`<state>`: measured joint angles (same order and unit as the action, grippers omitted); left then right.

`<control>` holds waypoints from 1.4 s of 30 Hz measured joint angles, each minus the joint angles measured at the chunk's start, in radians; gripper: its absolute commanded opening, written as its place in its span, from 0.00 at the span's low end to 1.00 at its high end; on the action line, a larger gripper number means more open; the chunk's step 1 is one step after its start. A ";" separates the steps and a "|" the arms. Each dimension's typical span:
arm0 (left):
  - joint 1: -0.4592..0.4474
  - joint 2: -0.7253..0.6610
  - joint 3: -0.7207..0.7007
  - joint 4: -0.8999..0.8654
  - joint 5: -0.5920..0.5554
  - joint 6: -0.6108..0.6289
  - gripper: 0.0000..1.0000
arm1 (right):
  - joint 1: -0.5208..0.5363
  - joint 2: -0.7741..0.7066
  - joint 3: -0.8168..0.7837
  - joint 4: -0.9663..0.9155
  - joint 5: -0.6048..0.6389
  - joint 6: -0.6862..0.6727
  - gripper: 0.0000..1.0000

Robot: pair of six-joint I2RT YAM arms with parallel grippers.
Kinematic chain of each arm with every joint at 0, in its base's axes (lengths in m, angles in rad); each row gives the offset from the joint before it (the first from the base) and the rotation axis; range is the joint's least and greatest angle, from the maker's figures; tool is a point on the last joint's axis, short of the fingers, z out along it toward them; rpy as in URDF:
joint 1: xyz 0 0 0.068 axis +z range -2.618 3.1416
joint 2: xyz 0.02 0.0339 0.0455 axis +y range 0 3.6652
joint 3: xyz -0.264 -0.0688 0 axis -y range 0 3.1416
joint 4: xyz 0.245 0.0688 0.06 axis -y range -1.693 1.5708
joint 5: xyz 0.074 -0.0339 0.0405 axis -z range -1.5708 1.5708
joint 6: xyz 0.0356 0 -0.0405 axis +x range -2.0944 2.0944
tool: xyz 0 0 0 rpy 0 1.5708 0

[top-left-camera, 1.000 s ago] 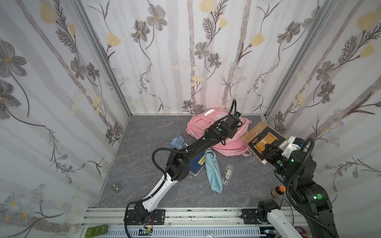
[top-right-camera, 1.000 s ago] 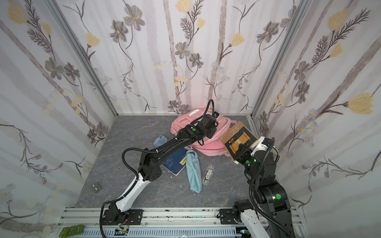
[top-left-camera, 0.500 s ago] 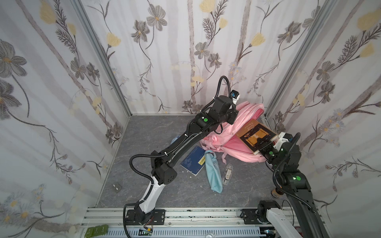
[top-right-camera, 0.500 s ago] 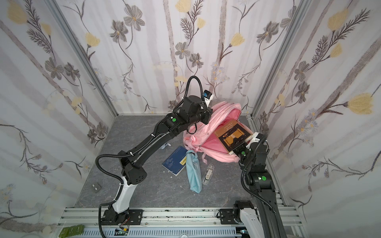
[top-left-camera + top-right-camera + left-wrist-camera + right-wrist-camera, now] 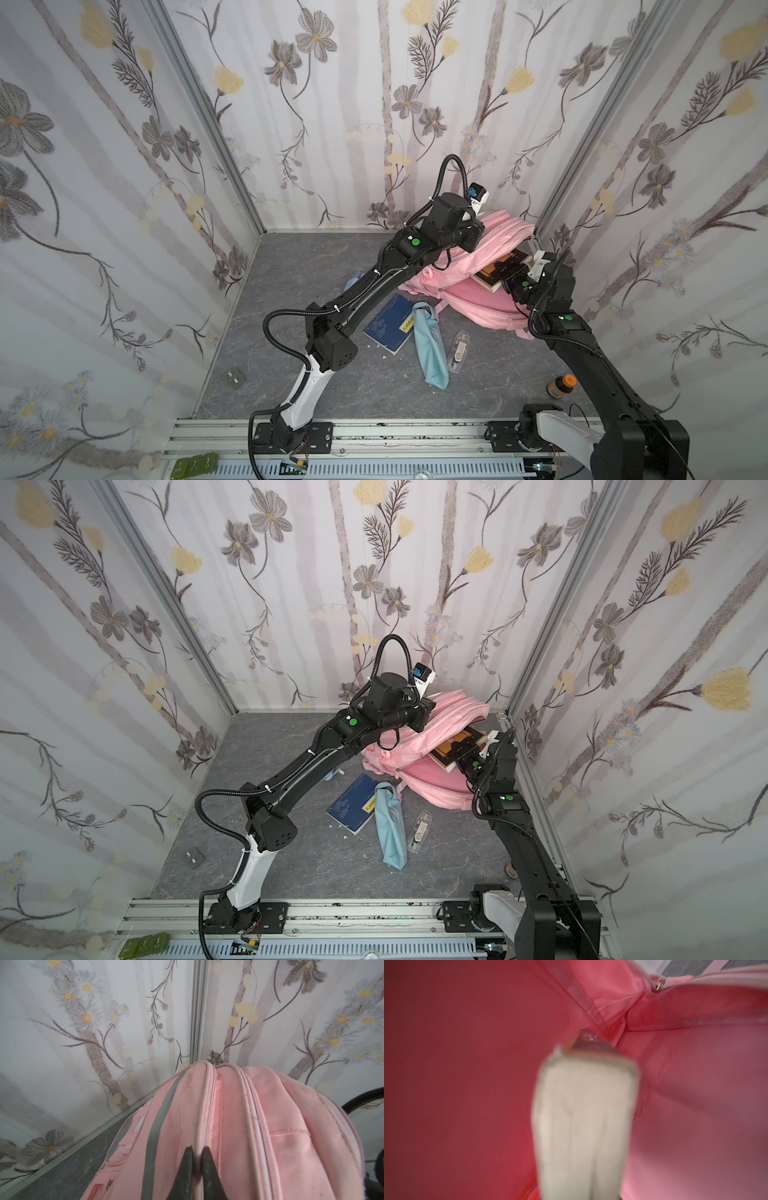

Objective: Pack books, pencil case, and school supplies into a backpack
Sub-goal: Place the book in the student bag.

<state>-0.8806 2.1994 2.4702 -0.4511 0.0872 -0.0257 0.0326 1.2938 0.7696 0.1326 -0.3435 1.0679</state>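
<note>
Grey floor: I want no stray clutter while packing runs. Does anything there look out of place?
Two things: a small brown bottle with an orange cap sits beside the right arm, and a small flat grey piece lies alone near the left wall. Neither looks like school gear.

The brown book [image 5: 496, 270] pokes from open pink backpack [image 5: 486, 303]; navy book [image 5: 388, 328], pencil case [image 5: 430, 353], clear case [image 5: 458, 353] lie beside.
</note>
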 measured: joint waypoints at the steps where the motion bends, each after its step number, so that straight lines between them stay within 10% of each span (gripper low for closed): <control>1: 0.000 0.005 0.000 0.010 0.008 -0.001 0.00 | 0.000 0.018 0.002 0.011 -0.005 0.013 0.00; 31: 0.016 0.035 -0.029 0.117 0.146 -0.139 0.00 | 0.005 0.340 0.104 0.147 -0.080 0.197 0.00; 42: 0.016 0.032 -0.049 0.121 0.159 -0.143 0.00 | 0.006 0.405 0.131 0.155 -0.077 0.198 0.20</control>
<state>-0.8646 2.2314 2.4210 -0.3305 0.2459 -0.1692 0.0391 1.6985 0.9009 0.2878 -0.4206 1.2659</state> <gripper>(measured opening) 0.076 0.152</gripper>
